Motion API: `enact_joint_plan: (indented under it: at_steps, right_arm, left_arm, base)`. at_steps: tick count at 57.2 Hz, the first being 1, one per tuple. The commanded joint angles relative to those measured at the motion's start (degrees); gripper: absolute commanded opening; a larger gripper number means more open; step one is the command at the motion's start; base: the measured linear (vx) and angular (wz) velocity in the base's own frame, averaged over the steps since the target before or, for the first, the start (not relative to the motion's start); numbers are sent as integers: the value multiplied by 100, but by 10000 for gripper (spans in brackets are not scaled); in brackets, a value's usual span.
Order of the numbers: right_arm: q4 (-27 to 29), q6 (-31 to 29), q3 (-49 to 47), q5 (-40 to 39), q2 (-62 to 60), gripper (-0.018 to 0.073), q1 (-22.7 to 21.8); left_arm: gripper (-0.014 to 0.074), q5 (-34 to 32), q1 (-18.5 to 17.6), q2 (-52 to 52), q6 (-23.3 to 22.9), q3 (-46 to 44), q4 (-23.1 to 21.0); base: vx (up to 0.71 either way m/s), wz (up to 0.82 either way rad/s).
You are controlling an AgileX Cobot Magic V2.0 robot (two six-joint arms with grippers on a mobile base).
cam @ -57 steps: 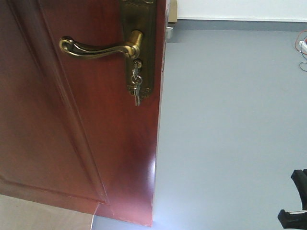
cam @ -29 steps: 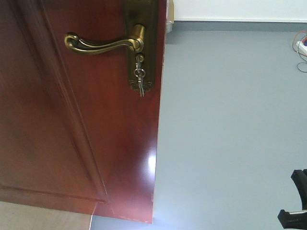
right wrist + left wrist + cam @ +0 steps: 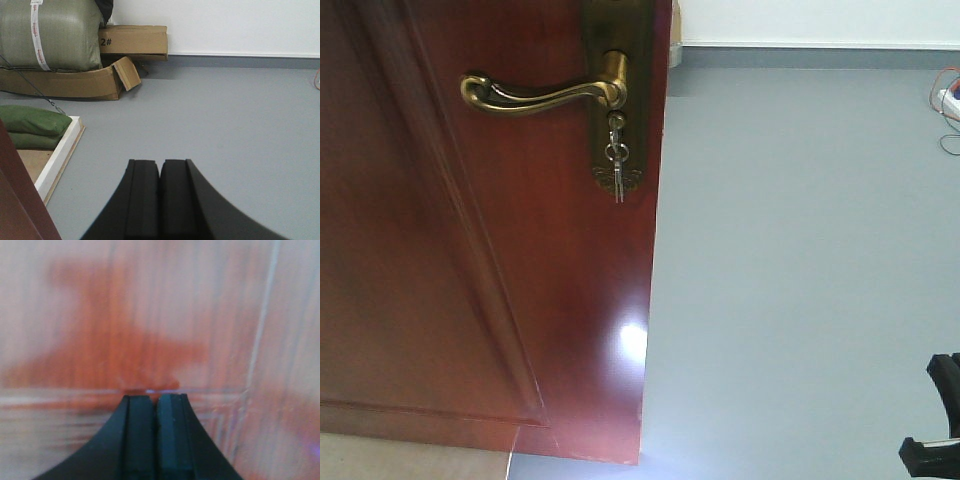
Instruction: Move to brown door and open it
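bare grey floor (image 3: 800, 280) spreads right of the brown door (image 3: 470, 300) edge, and we see left gripper (image 3: 155, 399) and right gripper (image 3: 160, 162) pressed closed, empty.

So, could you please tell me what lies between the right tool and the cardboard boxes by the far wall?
Only bare grey floor, in the right wrist view, between the right tool and the cardboard boxes.

Smooth grey floor (image 3: 240, 115) runs to a white wall (image 3: 240, 25); flattened brown cardboard boxes (image 3: 132, 40) and a bulging green woven sack (image 3: 50, 35) sit against it.
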Motion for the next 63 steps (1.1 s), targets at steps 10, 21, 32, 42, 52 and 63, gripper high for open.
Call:
enact_joint_plan:
  at_steps: [10, 21, 32, 42, 52, 63]
  right_arm:
    - [-21, -49, 19, -437, -32, 0, 8]
    - [-21, -49, 19, -437, -32, 0, 8]
    - [-21, -49, 19, -471, -32, 0, 8]
    - [-21, -49, 19, -472, -32, 0, 8]
    - [-21, -49, 19, -472, -32, 0, 8]
    - [-21, -49, 19, -472, -32, 0, 8]
  left_arm:
    - [-3, -120, -19, -70, -11, -206, -83]
    - [-3, -120, -19, -70, -11, -206, -83]
    - [-3, -120, -19, -70, -11, -206, -83]
    - [-3, -120, -19, -70, -11, -206, -83]
    - [-3, -120, -19, -70, -11, -206, -83]
    - [-3, -120, -19, -70, -11, -206, -83]
  base:
    - [5, 0]
    - [5, 1]
    - [4, 1]
    - [1, 1]
    - [0, 0]
    - [0, 0]
